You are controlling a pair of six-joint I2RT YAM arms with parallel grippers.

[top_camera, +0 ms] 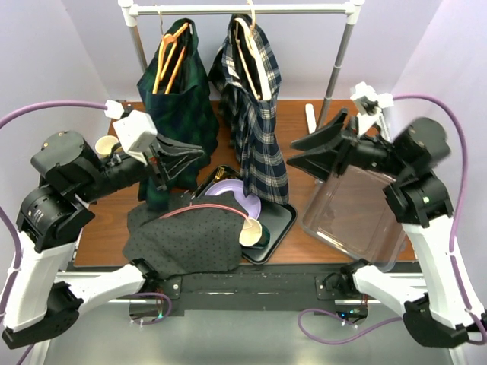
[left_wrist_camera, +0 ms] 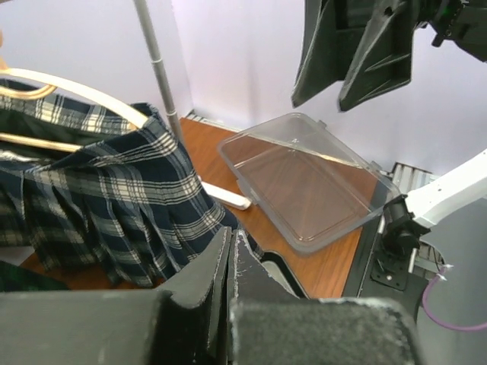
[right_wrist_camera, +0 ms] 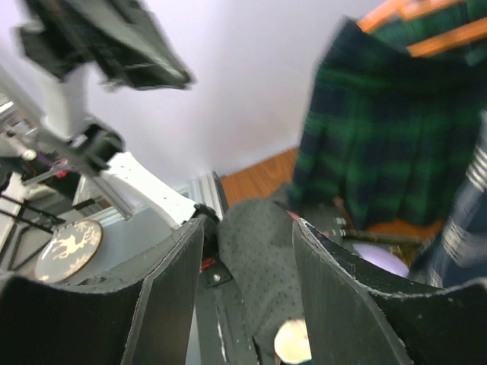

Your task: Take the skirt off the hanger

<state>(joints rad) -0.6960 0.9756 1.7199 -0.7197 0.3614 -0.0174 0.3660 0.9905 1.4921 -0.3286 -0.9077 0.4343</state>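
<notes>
Two skirts hang from the rail (top_camera: 243, 9), which I take as my reference. The green tartan skirt (top_camera: 179, 99) is on an orange hanger (top_camera: 169, 61) left of the rail's middle. The navy checked skirt (top_camera: 255, 106) is on a pale hanger (top_camera: 255, 53) just right of the middle. Both sit fully on their hangers.

My left gripper (top_camera: 199, 153) hangs below the rail's left half, with its tip at the lower right edge of the green tartan skirt in the top view. I cannot tell whether it touches the fabric. On the left wrist camera its fingers (left_wrist_camera: 205, 281) are pressed together and I see no cloth between them.

My right gripper (top_camera: 293, 153) hangs below the rail's right half, near the navy checked skirt's right side but apart from it. Its jaws stand apart and nothing is between them.

Further out from the rail, toward the arm bases, a grey dotted cloth (top_camera: 190, 239) lies heaped on the table (top_camera: 293, 249). It overlaps a black tray (top_camera: 283, 220) that carries a purple plate (top_camera: 232, 196) and a cup (top_camera: 251, 232). A clear plastic bin (top_camera: 354, 217) lies below the rail's right end, under my right arm.
</notes>
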